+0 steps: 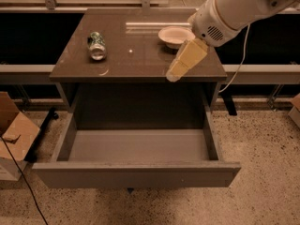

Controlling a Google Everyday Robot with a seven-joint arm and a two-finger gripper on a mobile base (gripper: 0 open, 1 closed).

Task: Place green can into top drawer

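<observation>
The green can (97,45) lies on its side on the left part of the dark cabinet top (136,60), a silver end facing me. The top drawer (136,172) is pulled wide open below, its light grey floor bare. My gripper (174,74) hangs from the white arm at the upper right, over the front right part of the cabinet top. It is well to the right of the can and holds nothing that I can see.
A white bowl (175,35) sits at the back right of the cabinet top, just behind the gripper. A cardboard box (11,135) stands on the floor at the left. A cable (236,74) hangs at the right of the cabinet.
</observation>
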